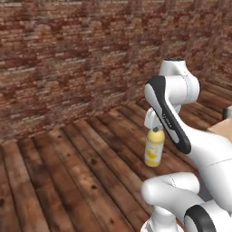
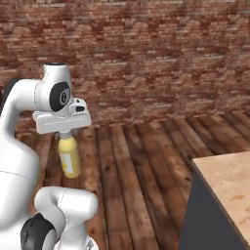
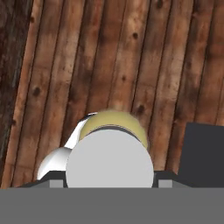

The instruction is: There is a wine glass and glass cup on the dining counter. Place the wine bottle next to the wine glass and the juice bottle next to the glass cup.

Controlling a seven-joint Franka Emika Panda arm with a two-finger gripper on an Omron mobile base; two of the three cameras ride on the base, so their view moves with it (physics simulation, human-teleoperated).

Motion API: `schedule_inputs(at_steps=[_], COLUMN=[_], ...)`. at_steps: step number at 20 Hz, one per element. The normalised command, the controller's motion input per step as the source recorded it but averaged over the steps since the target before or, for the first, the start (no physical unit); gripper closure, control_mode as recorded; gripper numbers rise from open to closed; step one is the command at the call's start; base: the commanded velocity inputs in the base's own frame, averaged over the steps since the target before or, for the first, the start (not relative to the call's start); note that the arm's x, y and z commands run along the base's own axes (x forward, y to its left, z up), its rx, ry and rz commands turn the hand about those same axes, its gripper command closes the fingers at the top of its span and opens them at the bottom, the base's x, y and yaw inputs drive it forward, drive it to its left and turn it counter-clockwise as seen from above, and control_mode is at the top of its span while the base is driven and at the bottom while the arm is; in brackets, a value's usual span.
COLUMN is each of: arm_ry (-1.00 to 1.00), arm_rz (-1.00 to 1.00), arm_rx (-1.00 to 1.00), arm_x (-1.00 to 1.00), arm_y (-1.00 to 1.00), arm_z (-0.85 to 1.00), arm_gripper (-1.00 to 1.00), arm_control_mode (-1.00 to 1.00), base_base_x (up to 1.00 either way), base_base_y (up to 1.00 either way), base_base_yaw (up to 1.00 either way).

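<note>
- A white Franka Panda arm carries the juice bottle (image 1: 154,148) above a dark plank floor (image 1: 68,176), a red brick wall (image 1: 68,59) behind it.
- The gripper (image 2: 67,134) is closed on the bottle's top: the yellow body hangs upright straight below the hand, clear of the floor, with nothing else bearing it.
- In the hand view the pale grey-white cap (image 3: 109,157) sits at 6 o'clock, between the two dark fingertips (image 3: 164,177) that press at its sides; the yellow shoulder rims the cap toward 12 o'clock.
- In the left base view the bottle hangs at about 4 o'clock from centre, just beneath the wrist; in the right base view it hangs at about 9 o'clock.
- The dining counter (image 2: 227,180), light wood on a dark grey panel, juts in at 4 o'clock of the right base view, well apart from the bottle; a sliver of the same top shows at 3 o'clock of the left base view.
- Judged from this, the step in hand is the carrying of the juice bottle toward the counter, with the placing not yet done.
- The next move would call for bringing the bottle over the slab top, keeping it upright, and lowering it beside the glass cup before the fingers let go; a tilt or early release risks a fall.
</note>
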Motion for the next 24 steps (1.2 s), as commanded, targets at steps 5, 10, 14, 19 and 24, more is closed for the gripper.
schedule_inputs(at_steps=[5,10,14,19,24], arm_ry=[0.00,0.00,0.00,0.00,0.00], arm_rz=[0.00,0.00,0.00,0.00,0.00], arm_rx=[0.00,0.00,0.00,0.00,0.00], arm_x=[0.00,0.00,0.00,0.00,0.00], arm_y=[0.00,0.00,0.00,0.00,0.00], arm_z=[0.00,0.00,0.00,0.00,0.00], arm_gripper=[1.00,1.00,1.00,1.00,1.00], arm_control_mode=[1.00,1.00,1.00,1.00,1.00], base_base_x=[0.70,0.68,0.62,0.62,0.62], base_base_y=[0.34,0.33,0.32,0.32,0.32], base_base_yaw=[-0.37,-0.39,-0.45,-0.46,-0.46])
